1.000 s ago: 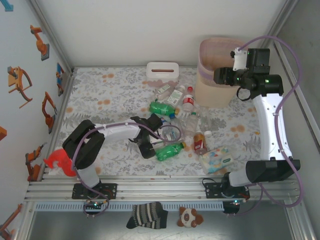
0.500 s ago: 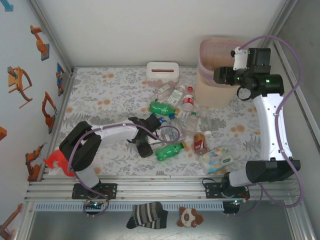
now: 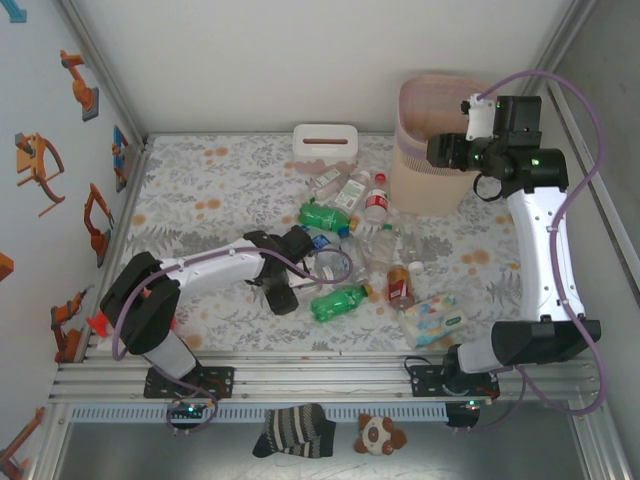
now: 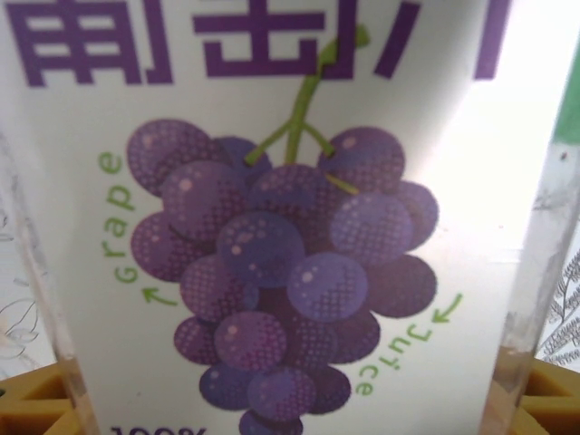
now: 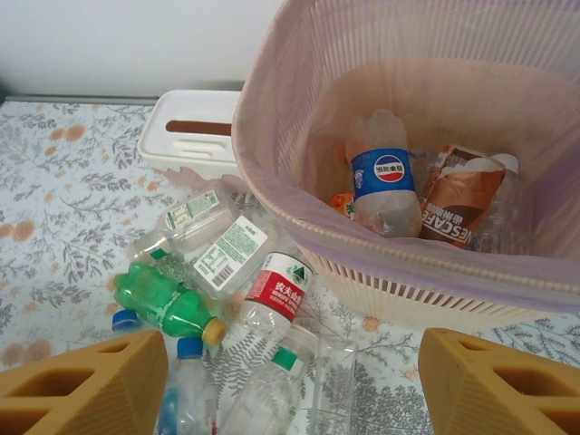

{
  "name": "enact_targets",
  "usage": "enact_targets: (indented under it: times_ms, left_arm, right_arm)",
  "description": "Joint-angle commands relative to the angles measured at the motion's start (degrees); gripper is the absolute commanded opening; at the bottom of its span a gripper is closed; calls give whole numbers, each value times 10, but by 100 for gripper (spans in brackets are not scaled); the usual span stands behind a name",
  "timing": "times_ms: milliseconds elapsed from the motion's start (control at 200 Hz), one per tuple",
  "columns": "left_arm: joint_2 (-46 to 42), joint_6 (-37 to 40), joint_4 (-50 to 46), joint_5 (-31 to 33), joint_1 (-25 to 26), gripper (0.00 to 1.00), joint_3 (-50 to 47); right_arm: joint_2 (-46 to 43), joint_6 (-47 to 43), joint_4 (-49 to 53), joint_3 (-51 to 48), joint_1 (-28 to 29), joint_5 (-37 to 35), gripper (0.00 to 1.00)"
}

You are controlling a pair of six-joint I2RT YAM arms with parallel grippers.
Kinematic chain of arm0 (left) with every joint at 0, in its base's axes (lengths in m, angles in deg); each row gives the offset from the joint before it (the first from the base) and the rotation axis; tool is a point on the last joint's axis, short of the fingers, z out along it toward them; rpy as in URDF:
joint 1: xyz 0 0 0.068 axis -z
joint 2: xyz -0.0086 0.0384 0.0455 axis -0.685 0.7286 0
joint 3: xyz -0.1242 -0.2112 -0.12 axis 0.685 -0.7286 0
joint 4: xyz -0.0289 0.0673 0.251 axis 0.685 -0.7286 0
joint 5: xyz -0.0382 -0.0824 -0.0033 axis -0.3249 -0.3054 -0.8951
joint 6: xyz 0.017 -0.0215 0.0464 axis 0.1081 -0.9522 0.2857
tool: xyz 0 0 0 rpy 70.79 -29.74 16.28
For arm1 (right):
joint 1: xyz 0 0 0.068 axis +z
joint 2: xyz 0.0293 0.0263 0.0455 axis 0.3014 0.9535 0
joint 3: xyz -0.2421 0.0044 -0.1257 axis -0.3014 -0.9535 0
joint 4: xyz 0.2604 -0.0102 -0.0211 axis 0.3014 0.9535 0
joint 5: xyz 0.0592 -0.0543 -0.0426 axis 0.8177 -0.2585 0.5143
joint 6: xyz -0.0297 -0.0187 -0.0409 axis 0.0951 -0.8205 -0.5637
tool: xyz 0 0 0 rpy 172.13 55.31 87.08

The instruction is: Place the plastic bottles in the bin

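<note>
**Left arm on a bottle in the pile, right arm up at the bin**

Top view: left arm is stretched low from its base toward mid-table, forearm nearly flat, wrist bent down, left gripper (image 3: 305, 256) buried at the left edge of the bottles (image 3: 352, 232) heaped on the table (image 3: 200, 190). A green bottle (image 3: 338, 301) lies just near of it, apart from the heap. Right arm stands tall along the right side, elbow high, right gripper (image 3: 436, 152) over the near rim of the bin (image 3: 425, 190) at the far right. Tissue box (image 3: 325, 141) sits left of the bin, wipes (image 3: 433, 320) near the front.

Left wrist: a grape bottle (image 4: 272, 227) spans from one yellow finger (image 4: 32, 408) to the other; jaws pinch it on both sides.

Right wrist: fingers (image 5: 82, 385) spread wide, nothing between them, looking down past the rim. Inside lie a blue-label bottle (image 5: 382, 177) and a brown-label bottle (image 5: 458, 207). More bottles lie on the table just left of the bin.
</note>
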Motion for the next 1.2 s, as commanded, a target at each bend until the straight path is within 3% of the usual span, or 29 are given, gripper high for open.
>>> enact_targets:
  times_ms: [0, 356, 941, 1197]
  left_arm:
    - [-35, 4, -26, -2, -9, 55, -4]
    - [-97, 4, 8, -27, -29, 55, 19]
    - [-104, -73, 203, -48, -49, 55, 119]
    - [-106, -116, 290, -76, -50, 55, 141]
  right_arm:
    - [-13, 15, -14, 18, 4, 24, 72]
    - [-15, 72, -72, -4, 15, 92, 71]
    - [-16, 183, -216, -66, 71, 214, 71]
    - [-6, 197, -228, -73, 93, 237, 71]
